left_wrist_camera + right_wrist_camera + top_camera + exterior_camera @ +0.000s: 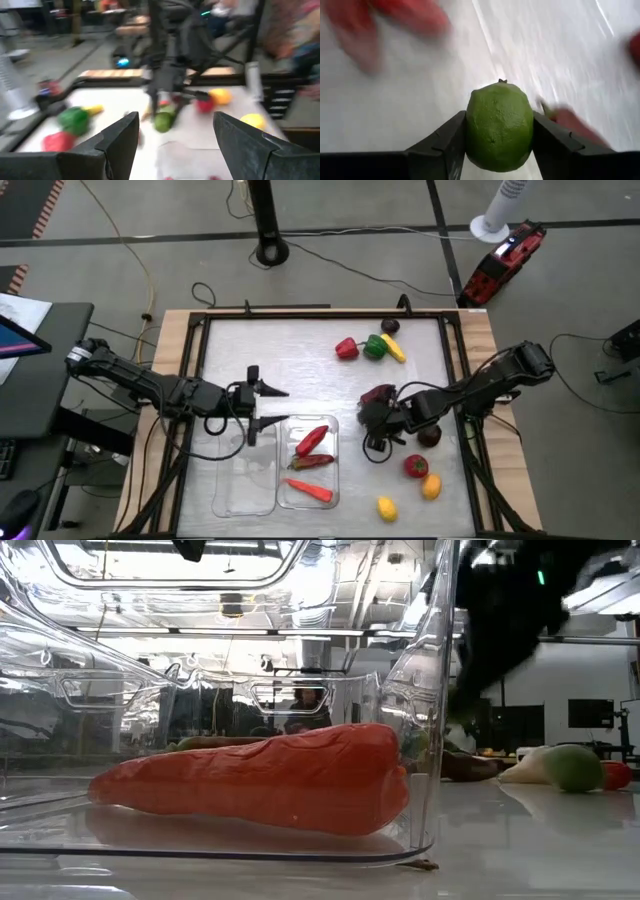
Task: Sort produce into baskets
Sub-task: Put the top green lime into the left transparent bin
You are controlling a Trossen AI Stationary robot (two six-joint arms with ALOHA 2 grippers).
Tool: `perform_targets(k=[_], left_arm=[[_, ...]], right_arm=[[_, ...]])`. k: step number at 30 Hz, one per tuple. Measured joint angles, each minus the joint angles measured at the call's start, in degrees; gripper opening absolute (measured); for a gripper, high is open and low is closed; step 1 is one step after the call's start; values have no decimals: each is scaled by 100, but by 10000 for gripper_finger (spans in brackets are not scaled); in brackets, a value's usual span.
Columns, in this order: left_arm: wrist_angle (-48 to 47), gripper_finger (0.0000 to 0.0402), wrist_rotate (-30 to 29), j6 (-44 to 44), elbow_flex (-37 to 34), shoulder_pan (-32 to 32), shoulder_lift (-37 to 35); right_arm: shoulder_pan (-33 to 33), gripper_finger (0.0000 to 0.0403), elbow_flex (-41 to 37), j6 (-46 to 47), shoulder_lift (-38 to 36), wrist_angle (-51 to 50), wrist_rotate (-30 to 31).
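**Ann:** High view first, and the pale counter [300,350] fills the middle of the frame, with both dark arms reaching in from the left and right edges.

**Ben:** Two clear baskets sit side by side at lower centre. The right basket [336,480] holds two red chillies [311,440] and an orange carrot [309,491]. The left basket [225,498] looks bare from here.

**Ann:** Left pincer [266,408] hangs at centre left, just above the baskets' upper edge, fingers spread wide with nothing between them. Its wrist view confirms the gap.

**Ben:** Right pincer [374,420] is right of centre, just beside the right basket. From above the grip is hidden, but the right wrist view shows the fingers [445,145] pinching a green lime-like fruit [499,126] on both sides.

**Ann:** Upper centre, a tight cluster: red pepper [346,348], green pepper [375,346], yellow pepper [394,350] touching in a row, a dark round piece [390,327] just above them.

**Ben:** Lower right, a red tomato [415,467], an orange-yellow fruit [431,486] beside it, and a lemon [386,507] nearer the bottom edge.
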Motion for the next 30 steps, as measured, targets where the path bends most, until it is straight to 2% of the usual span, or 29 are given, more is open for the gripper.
perform_targets(k=[3,5,11,15,18,22,30], left_arm=[[-6,242,282,-74,2,-172,-377],[-94,242,235,-31,7,-335,-583],[-160,242,-416,216,7,-818,-792],[-155,242,-931,393,7,-950,-783],[-149,242,-1082,373,7,-948,-785],[-141,242,-995,331,7,-959,-785],[-147,242,-934,323,4,-1091,-869]], right_arm=[[166,221,472,-116,-1,43,139],[238,221,677,-225,-2,249,149],[276,221,741,-893,165,2184,-336],[208,221,1032,-1364,808,2996,-851],[119,221,1755,-1644,1456,2937,-1170],[31,221,2869,-2156,2369,2644,-1428],[-108,227,4650,-2945,3572,2293,-1450]])
